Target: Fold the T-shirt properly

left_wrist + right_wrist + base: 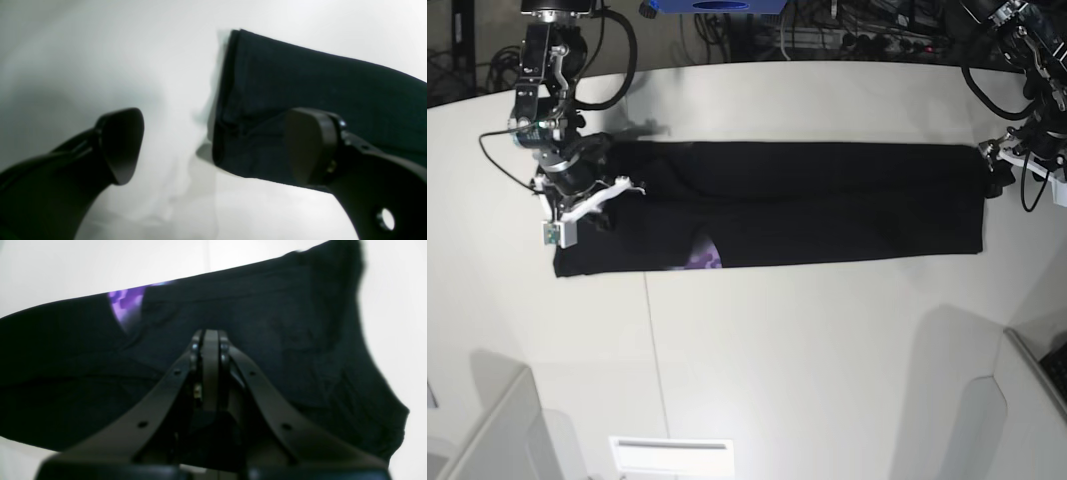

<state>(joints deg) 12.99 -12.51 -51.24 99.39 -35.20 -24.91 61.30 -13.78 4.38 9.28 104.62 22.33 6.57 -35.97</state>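
T-shirt (807,205) lies on the white table (777,350) as a long black band running 9 to 3 o'clock across the upper middle of the base view, folded lengthwise. A small patch of purple print (705,258) peeks out at its lower edge, roughly 7 o'clock from the band's centre; the same purple print shows in the right wrist view. Right gripper (210,340) sits over the 9 o'clock end of the shirt, fingers pressed together with no gap; dark cloth is all around them, but can't tell whether any fabric is pinched between. Left gripper (213,146) is at the 3 o'clock end, fingers (123,143) spread wide apart, nothing between them but bare table and the shirt's folded edge; one finger overlaps the cloth in the left wrist view, the other is over bare table at 9 o'clock of the edge. No containers visible, nothing held in anything.
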